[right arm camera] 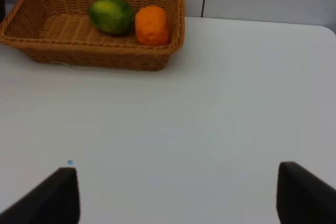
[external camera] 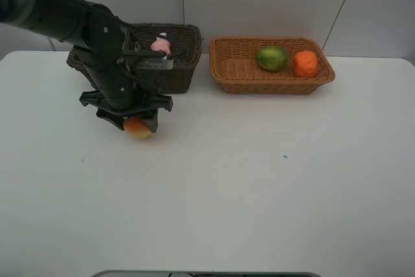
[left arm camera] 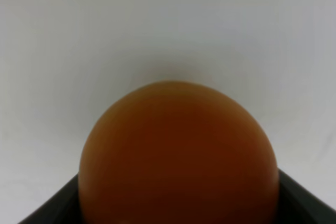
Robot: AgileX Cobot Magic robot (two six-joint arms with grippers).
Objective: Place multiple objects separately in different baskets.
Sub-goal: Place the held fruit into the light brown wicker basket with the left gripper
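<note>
On the white table there are two woven baskets and, in plain sight, three round fruits and one pink bottle.

Farthest left, the left gripper points down at the tabletop with its jaws clamped around the red-orange peach-like fruit. The left wrist view shows that fruit filling the space between the two dark jaw tips; it is smooth, orange-brown and round. It sits in front of the dark brown basket, apart from it; whether it touches the table or hangs just above cannot be told.

Behind the arm, the dark brown basket is the deeper of the two, and the pink white-capped bottle shows above its rim. The arm hides the rest of its inside. No writing can be read on anything.

To the right stands the light orange-tan basket, shallow, holding two fruits: the green round fruit and, just beside it, the orange with its dimpled skin.

The right gripper hovers over bare table with its jaws wide apart and nothing between them; it is out of the high camera's sight.
</note>
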